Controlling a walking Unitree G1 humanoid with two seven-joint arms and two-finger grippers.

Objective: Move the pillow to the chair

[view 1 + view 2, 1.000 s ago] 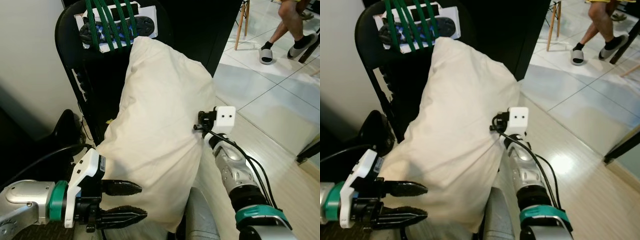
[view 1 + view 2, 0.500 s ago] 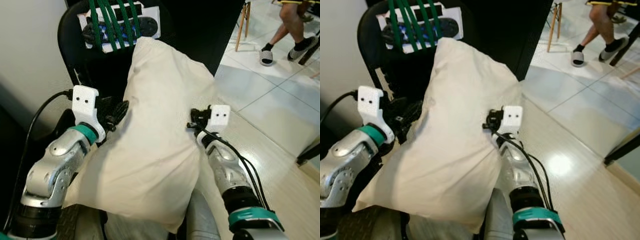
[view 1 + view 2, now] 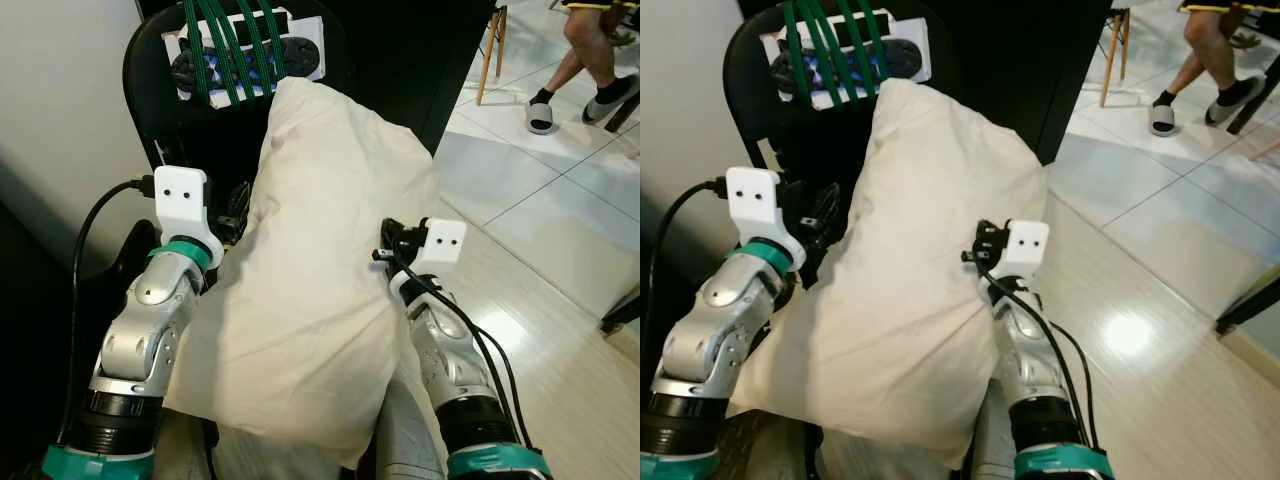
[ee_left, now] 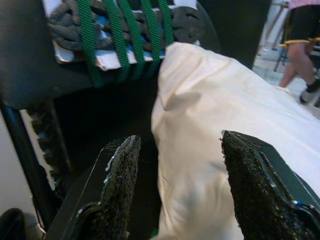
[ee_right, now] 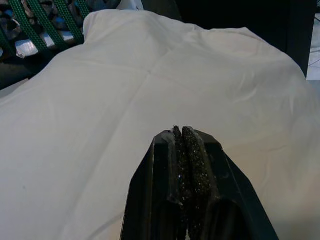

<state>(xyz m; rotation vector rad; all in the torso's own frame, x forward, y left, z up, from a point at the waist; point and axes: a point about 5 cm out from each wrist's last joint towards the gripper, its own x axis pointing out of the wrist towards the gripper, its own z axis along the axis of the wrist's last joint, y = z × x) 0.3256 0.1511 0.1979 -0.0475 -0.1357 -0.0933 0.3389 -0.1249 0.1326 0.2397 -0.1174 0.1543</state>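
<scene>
Pillow [image 3: 320, 300], cream and bulky, leaned upright against the back of the black chair [image 3: 160, 90], between both arms. Beyond the fingers, green straps [image 3: 230, 40] crossed the chair back. The left gripper [image 4: 175, 190] had its fingers spread wide, the pillow's edge lying between them and untouched. The right gripper [image 5: 184, 180] had its fingers pressed narrow together, holding nothing. To finish well, the pillow probably needed lowering squarely onto the seat, lest it slump off.
</scene>
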